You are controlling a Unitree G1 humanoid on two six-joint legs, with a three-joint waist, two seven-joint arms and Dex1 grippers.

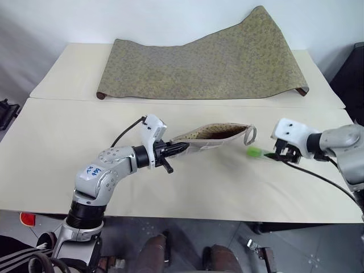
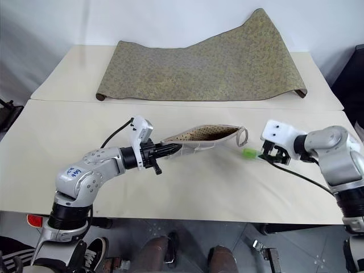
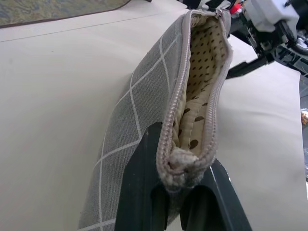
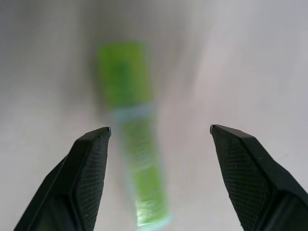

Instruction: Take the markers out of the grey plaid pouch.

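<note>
We see a cream table [image 1: 62, 170] made of two tops set edge to edge, the seam running across behind the arms. On the far top lies an olive-gold cloth [image 1: 227, 62], its right half rising in a fold toward the table's far right corner.

The left gripper [image 1: 181, 148] reaches from the near left over the middle of the near top. Its two black fingers [image 3: 144, 192] are closed tight on the end seam of the pouch [image 1: 213, 136], pinching the fabric just where the zipper ends. The pouch is grey with thin white grid lines; it stretches away from the gripper toward the right, roughly parallel to the table's near edge, with its mouth unzipped and gaping upward. We can see a cream lining with dark dots inside. A small loop strap [image 1: 250, 135] hangs at the pouch's far right end. Whether the pouch rests on the table or is held just above it we cannot tell.

The right gripper [image 1: 277, 155] comes in from the right edge of the near top, pointing toward the pouch. Its fingers [image 4: 86, 168] stand wide apart and hold nothing. A green marker [image 1: 254, 152] lies on the table between them in the right wrist view, touching neither finger. The marker sits just right of the loop strap, apart from the pouch.
</note>
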